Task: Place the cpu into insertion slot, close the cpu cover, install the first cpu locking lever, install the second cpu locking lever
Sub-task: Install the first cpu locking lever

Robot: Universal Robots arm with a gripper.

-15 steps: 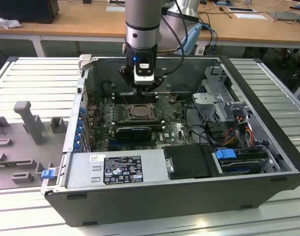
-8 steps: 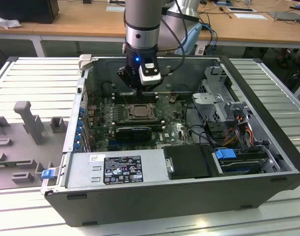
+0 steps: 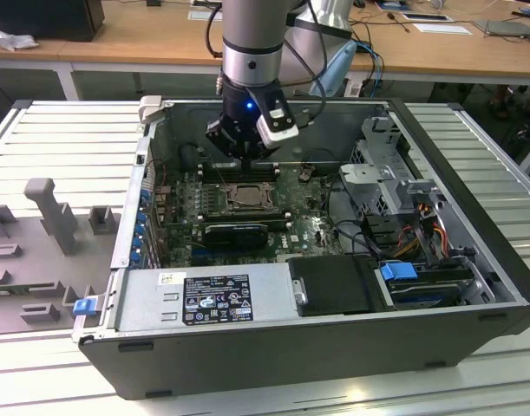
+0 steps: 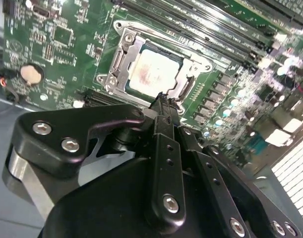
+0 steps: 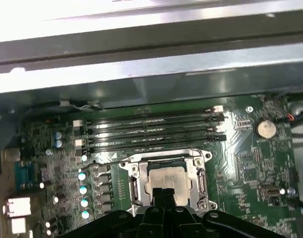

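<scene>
The cpu (image 4: 152, 74) shows its pale silvery face inside the insertion slot (image 3: 245, 198) on the green motherboard. The grey metal cpu cover (image 4: 120, 58) lies flat around the chip, which shows through its window. In the first wrist view the cpu (image 5: 167, 179) and the cover frame (image 5: 135, 173) sit just beyond my fingertips. My gripper (image 4: 163, 100) is shut with nothing between its fingers, and its tip hovers at the socket's edge. In the exterior view my gripper (image 3: 245, 154) hangs inside the open case, over the board just behind the slot.
Long black memory slots (image 5: 151, 131) run beside the socket, between it and the grey case wall (image 5: 141, 74). A black card (image 3: 237, 232) lies on the socket's other side. A coin battery (image 5: 265, 129), a grey power supply (image 3: 204, 299) and a drive cage with cables (image 3: 395, 182) surround the board.
</scene>
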